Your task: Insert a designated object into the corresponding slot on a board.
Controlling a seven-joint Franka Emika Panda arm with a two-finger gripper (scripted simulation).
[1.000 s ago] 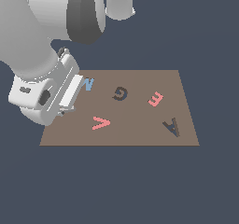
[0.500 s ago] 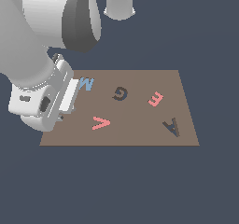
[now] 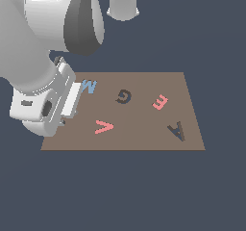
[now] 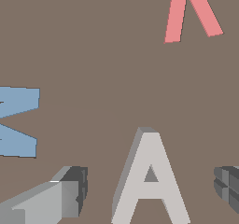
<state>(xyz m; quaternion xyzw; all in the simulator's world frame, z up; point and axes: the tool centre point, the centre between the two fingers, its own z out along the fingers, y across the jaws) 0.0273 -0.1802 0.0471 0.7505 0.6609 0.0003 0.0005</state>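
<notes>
Bulky white-and-grey robot arm (image 3: 43,57) looming over the exterior view's left side, hiding the far-left part of the large flat brown rectangular board (image 3: 139,134). On the board, well to the exterior view's right and near edge, the dark brown-black A-shaped slot (image 3: 177,130), nothing in it. Towards the middle, a dark G-shaped recess (image 3: 123,96), likewise unfilled. Between those two, a pink letter E block (image 3: 159,101); nearer, a pink letter V block (image 3: 103,126); far left, a blue letter M block (image 3: 89,85) just beside the arm's wrist.

Small flat light grey letter A block (image 4: 149,181) lying flat on the board, seen only from the wrist, between the two fingers of the gripper (image 4: 149,190). Dark-padded fingers (image 4: 77,188) spread wide apart, one on each side of the block, neither touching it. Blue M and pink V both near it.
</notes>
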